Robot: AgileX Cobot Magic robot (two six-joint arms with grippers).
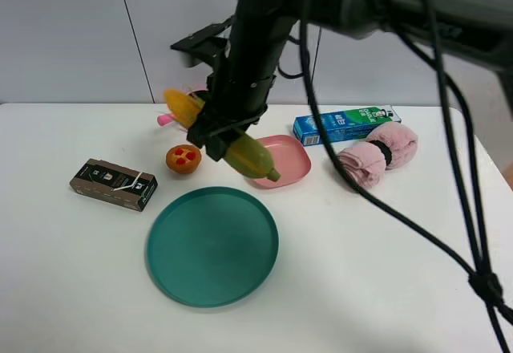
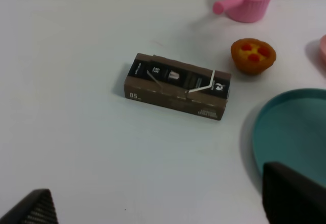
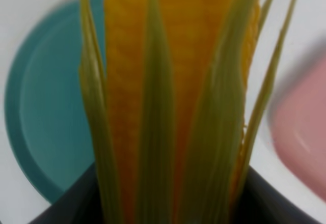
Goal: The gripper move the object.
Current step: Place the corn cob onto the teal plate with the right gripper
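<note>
My right gripper, a black claw on the big dark arm, is shut on the toy corn cob and holds it in the air, tilted. The yellow end points to the back left and the green husk tip hangs over the near edge of the pink plate. In the right wrist view the corn fills the picture, with the teal plate below on one side and the pink plate on the other. My left gripper is open and empty, high over the table near the brown box.
The teal plate lies at the front centre. An orange tart sits left of the pink plate, the brown box further left. A pink cup, a blue toothpaste box and a pink rolled towel stand at the back.
</note>
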